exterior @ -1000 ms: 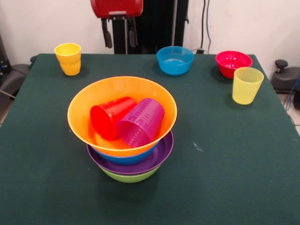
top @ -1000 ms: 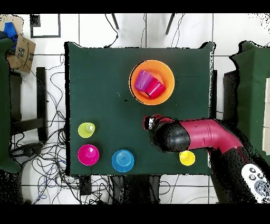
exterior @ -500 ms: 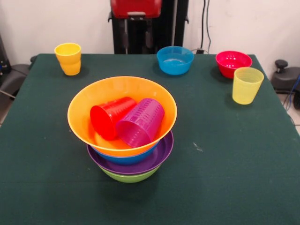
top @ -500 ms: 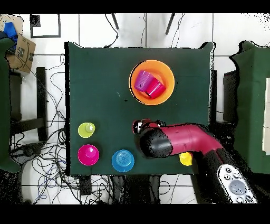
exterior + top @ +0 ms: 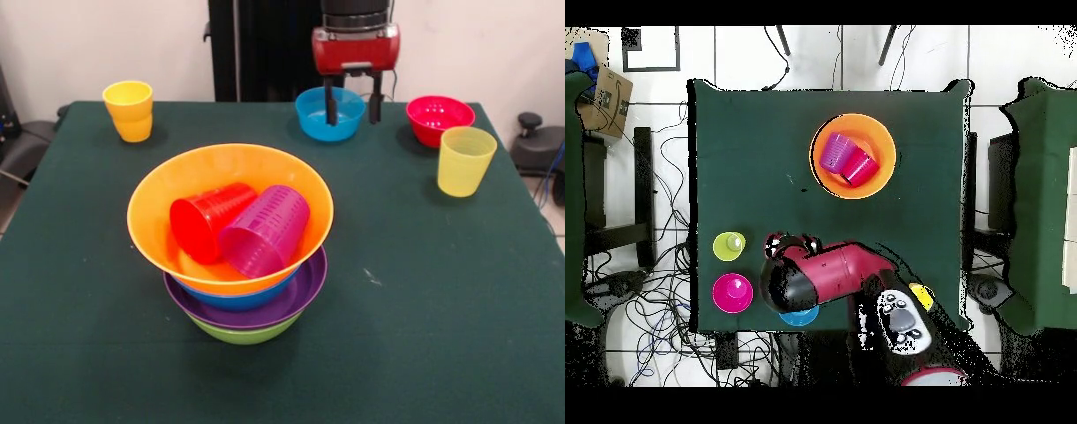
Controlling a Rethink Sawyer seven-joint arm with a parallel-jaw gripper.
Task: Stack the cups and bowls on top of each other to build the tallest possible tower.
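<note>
The tower stands mid-table: a wide orange bowl (image 5: 229,168) (image 5: 877,140) on a blue bowl (image 5: 238,299), a purple bowl (image 5: 305,291) and a green bowl (image 5: 247,334). A red cup (image 5: 210,221) (image 5: 861,167) and a purple cup (image 5: 265,230) (image 5: 835,152) lie on their sides inside the orange bowl. My gripper (image 5: 353,104) (image 5: 790,242) hangs open and empty in front of the small translucent blue bowl (image 5: 320,119) (image 5: 801,318). A red-pink bowl (image 5: 439,117) (image 5: 732,292), a pale yellow cup (image 5: 465,161) (image 5: 729,245) and an orange-yellow cup (image 5: 130,110) (image 5: 921,296) stand apart.
The green table (image 5: 424,291) carries everything. In the overhead view the arm covers most of the small blue bowl and part of the orange-yellow cup. A cardboard box (image 5: 605,90) and cables lie on the floor beside the table.
The arm has swung along the far side of the table from near the orange-yellow cup and come lower, so the gripper now hangs in front of the small blue bowl. Cups and bowls have not moved.
</note>
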